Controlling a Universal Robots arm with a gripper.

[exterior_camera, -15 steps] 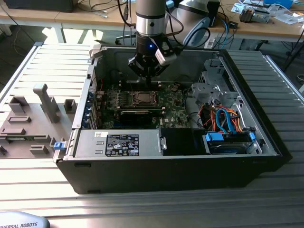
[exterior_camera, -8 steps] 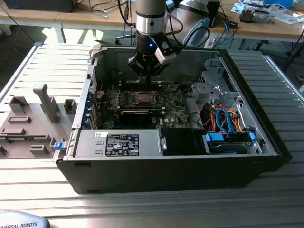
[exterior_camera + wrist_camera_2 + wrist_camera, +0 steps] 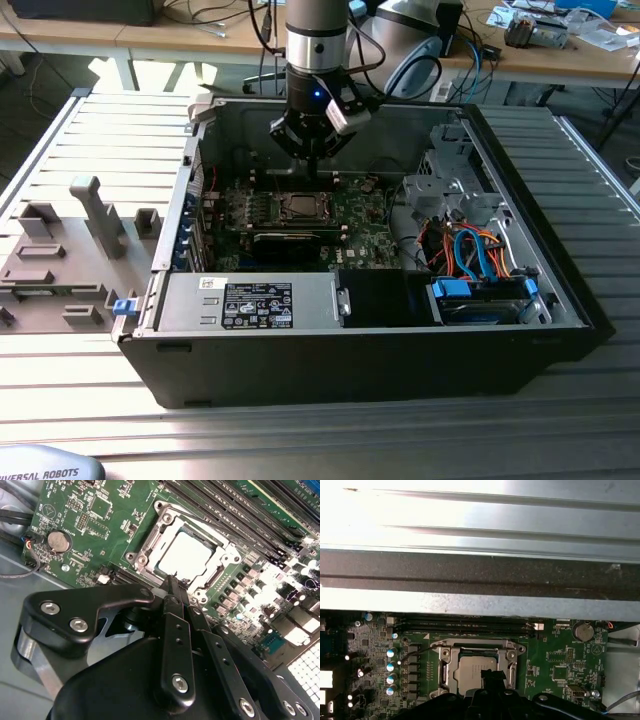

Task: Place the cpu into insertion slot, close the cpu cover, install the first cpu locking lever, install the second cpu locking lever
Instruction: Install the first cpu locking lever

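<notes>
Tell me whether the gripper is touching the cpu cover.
Cannot tell. In the second wrist view the gripper tip overlaps the edge of the cpu cover that frames the cpu, but neither contact nor a gap shows plainly.

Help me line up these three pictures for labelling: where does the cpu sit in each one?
Exterior view: the cpu lies in the socket on the green board, under the gripper.
Second wrist view: the cpu is the pale square inside the metal frame, just beyond the gripper.
First wrist view: the cpu sits in the frame, partly behind the gripper.
Shared landmark in both wrist views: the coin battery.
</notes>
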